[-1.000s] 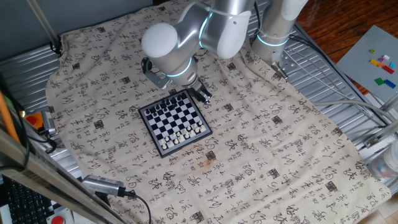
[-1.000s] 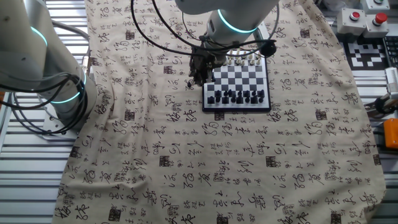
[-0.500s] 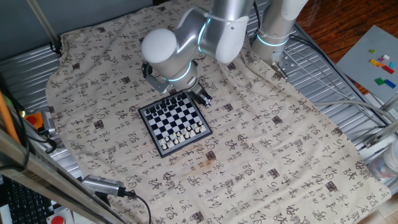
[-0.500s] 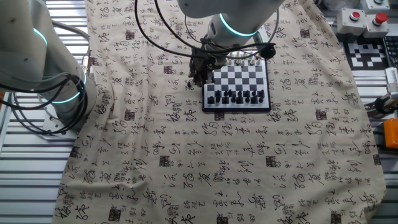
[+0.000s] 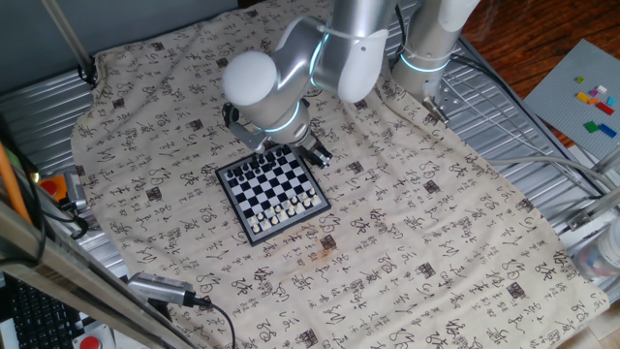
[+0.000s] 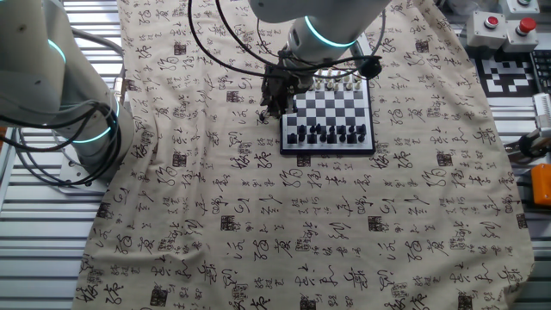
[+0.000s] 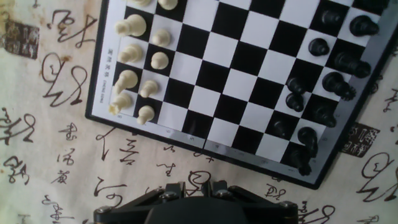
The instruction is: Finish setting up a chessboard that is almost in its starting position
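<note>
My gripper hangs just beside the chessboard's side edge, above open cloth. I cannot tell my finger spread. My arm has barely shifted since earlier; the board hasn't moved.

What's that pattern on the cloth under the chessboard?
The tablecloth is cream, printed with black calligraphy characters and small dark seal blocks; the hand view shows it closest.

A silver-white arm with bulbous joints is glowing with thin cyan rings above the chessboard, black cables are looping beside it, and its black gripper is showing small screws.
</note>
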`<action>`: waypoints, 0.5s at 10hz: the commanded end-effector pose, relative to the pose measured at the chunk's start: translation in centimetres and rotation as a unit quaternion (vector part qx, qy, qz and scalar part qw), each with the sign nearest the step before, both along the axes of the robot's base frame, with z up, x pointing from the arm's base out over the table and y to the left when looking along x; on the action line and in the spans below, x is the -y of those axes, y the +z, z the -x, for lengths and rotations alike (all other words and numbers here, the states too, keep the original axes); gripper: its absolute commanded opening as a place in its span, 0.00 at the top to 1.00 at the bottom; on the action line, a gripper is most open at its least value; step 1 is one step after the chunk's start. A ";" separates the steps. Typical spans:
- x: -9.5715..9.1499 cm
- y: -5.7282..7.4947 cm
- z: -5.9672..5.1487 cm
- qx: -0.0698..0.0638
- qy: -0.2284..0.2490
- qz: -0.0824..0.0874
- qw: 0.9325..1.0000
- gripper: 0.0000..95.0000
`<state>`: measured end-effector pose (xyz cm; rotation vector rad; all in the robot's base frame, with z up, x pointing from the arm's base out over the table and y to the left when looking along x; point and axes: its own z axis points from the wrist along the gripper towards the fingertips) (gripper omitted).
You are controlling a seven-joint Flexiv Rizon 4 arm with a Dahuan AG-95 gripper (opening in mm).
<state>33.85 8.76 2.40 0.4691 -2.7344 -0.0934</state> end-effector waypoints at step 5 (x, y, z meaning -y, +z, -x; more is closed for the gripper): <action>0.0 -0.1 0.0 -0.002 0.065 -0.002 0.998 0.80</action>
